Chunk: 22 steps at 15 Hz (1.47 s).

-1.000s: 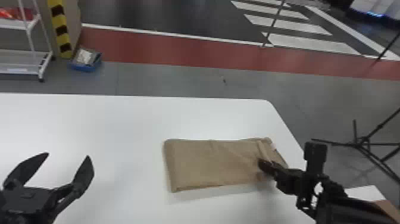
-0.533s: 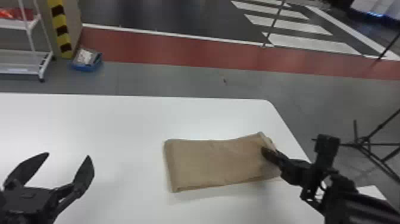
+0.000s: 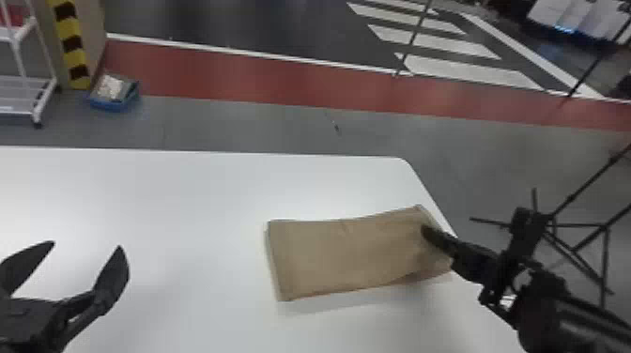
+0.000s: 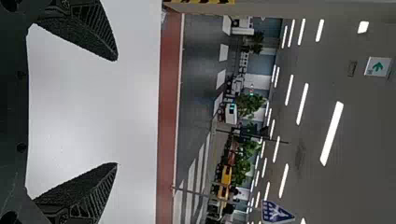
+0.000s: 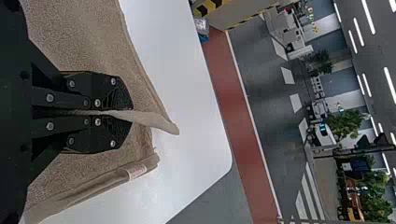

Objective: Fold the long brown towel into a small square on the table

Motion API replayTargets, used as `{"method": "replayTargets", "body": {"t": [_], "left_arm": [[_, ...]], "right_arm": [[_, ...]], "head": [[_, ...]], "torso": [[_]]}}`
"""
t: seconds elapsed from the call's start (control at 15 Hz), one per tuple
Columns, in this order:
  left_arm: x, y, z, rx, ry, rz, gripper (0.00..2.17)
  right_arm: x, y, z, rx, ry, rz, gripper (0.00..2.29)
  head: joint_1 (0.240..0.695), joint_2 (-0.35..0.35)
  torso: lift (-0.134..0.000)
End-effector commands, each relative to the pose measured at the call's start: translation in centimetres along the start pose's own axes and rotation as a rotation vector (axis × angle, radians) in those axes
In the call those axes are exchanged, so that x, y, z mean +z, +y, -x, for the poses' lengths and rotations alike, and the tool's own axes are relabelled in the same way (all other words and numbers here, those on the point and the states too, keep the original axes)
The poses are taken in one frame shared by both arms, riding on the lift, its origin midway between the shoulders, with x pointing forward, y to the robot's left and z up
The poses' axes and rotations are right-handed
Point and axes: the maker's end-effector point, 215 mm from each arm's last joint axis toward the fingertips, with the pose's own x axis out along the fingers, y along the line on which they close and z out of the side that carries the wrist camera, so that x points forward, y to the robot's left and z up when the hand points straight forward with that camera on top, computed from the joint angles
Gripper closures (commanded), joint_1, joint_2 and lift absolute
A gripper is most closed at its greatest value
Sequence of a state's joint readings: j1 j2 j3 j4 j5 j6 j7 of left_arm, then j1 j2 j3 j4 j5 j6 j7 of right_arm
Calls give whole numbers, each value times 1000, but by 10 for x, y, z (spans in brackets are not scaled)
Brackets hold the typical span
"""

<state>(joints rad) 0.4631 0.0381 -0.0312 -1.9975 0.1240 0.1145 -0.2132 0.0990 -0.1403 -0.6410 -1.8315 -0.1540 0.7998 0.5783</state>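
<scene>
- Grey floor [image 3: 234,124] is seen beyond the table [image 3: 188,197], crossed by a red band [image 3: 263,80] and, farther beyond the table, by white stripes [image 3: 469,72].
- A white wheeled rack [image 3: 47,101] and a blue container [image 3: 115,98] are noted on the floor, beyond the left part of the table; a black stand [image 3: 605,230] is placed off the right side of the table.
- The brown towel [image 3: 347,258] is found on the right part of the table, near its right edge, folded into a flat layered rectangle.
- A pale label [image 5: 137,171] is observed on a folded edge of the cloth, above the table surface.
- The right gripper [image 3: 425,230] is recorded as closed on the towel's right end, over the right part of the table; a thin fold [image 5: 159,123] is pinched between its fingers [image 5: 105,91] and is seen protruding past them.
- The left gripper [image 3: 86,247] is found open and empty over the left part of the table, its fingers spread wide, well apart from the towel.
</scene>
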Motion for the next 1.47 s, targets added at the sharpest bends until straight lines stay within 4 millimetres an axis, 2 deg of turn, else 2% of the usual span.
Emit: {"method": "replayTargets", "body": {"t": [0.0,0.07,0.4,0.53,0.67,0.8,0.93,1.0,1.27,1.4], "left_arm": [[-1,-2,0,-4,4,-1,73],[-2,-1,0,-2,6,-1,73],[-6,-2,-2,-4,12,1,73],[-6,-3,-3,-7,12,0,73],[-9,-2,-4,-6,17,1,73],[-11,-2,-5,-7,19,0,73],[-11,-6,-7,-17,19,2,73],[-12,-7,-8,-19,21,1,73],[-8,-7,-10,-24,13,-1,73],[-9,-9,-11,-29,16,-2,73]], "right_arm": [[5,-3,0,1,-10,-9,356],[9,-10,5,-13,-19,-19,-2],[18,-56,29,-90,-28,-55,66],[11,-77,34,-127,1,-49,66],[-2,-90,28,-135,43,-44,66],[-3,-93,14,-135,31,-7,66],[-4,-83,3,-111,24,24,66],[-8,-76,-2,-94,30,32,66],[-35,-75,-13,-103,89,84,56],[-39,-70,-24,-85,73,110,66]], "head": [[695,-350],[695,-350],[695,-350],[695,-350],[695,-350],[695,-350],[695,-350],[695,-350],[695,-350],[695,-350]], "torso": [[-111],[-111],[-111],[-111],[-111],[-111],[-111],[-111],[-111],[-111]]}}
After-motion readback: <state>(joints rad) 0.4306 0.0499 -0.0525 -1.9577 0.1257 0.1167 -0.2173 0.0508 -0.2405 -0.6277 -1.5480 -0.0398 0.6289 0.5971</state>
